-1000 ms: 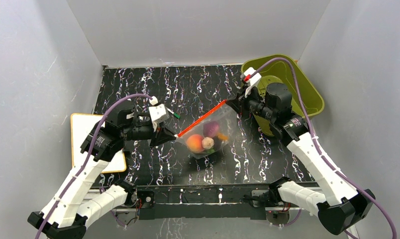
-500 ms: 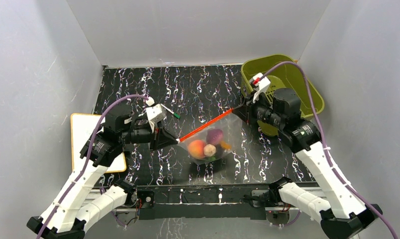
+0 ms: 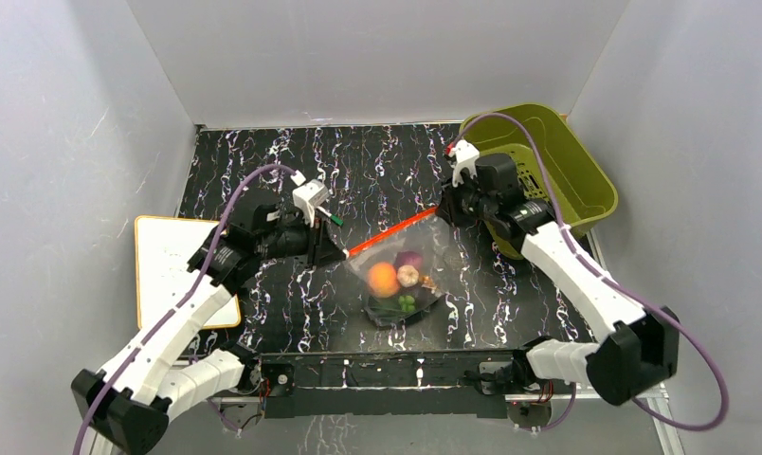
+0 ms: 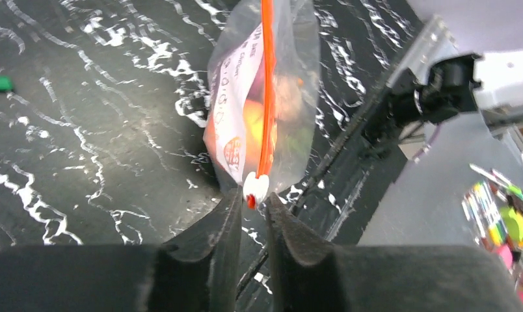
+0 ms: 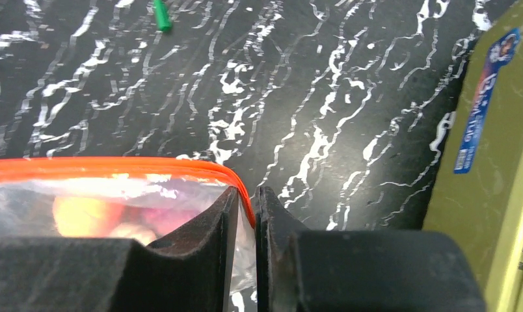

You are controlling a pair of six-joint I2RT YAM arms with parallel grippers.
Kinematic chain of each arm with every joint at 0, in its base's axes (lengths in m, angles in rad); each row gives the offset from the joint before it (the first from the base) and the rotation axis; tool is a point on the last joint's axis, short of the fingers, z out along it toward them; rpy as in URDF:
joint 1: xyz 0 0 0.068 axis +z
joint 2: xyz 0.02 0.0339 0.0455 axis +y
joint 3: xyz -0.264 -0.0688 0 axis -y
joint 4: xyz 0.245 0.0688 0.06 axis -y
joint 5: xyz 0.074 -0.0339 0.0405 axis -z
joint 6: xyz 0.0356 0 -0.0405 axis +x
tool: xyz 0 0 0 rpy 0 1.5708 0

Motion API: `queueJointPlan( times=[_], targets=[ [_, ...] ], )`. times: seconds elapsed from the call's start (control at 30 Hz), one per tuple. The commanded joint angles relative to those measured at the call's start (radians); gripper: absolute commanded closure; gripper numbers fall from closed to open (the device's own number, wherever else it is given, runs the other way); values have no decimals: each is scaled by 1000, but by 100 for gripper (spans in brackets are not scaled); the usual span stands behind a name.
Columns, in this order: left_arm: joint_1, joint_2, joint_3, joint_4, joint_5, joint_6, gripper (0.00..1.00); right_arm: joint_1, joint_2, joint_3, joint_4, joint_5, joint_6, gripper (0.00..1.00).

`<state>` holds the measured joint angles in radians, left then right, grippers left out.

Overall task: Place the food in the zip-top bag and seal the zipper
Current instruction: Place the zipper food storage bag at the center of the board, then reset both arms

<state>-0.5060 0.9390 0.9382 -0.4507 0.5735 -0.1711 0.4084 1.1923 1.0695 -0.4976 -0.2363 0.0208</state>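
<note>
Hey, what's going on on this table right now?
A zip-top bag hangs stretched between two robot grippers. The left gripper pinches the zipper at the end with the white slider. The right gripper pinches the opposite corner. The food is inside the bag, and the zipper looks closed along the stretch in view.

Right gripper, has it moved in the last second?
Yes. The right gripper shifted slightly toward the near edge of the table, judged against the green basket.
</note>
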Motion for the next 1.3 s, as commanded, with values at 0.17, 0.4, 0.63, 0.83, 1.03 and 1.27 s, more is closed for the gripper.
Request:
queueJointPlan(
  times=[0.17,0.4,0.63,0.83,1.03,1.27],
  targets=[
    [1,96,158,-27,-304,-47,44,-11,73,124,71,127,-45,80],
    [1,88,208,-60,-415,-37,2,-12,87,149,23,261,0,80],
    [1,71,255,-109,-489,-88,2,-11,111,277,-56,217,101,59],
    [1,-4,251,-79,-590,-174,2,-12,30,269,-31,149,220,10],
    [2,-24,327,-135,-668,-243,2,-11,-62,278,27,138,327,2],
    [1,-27,413,-180,-704,-352,2,-11,-133,274,37,120,420,2]
  ],
)
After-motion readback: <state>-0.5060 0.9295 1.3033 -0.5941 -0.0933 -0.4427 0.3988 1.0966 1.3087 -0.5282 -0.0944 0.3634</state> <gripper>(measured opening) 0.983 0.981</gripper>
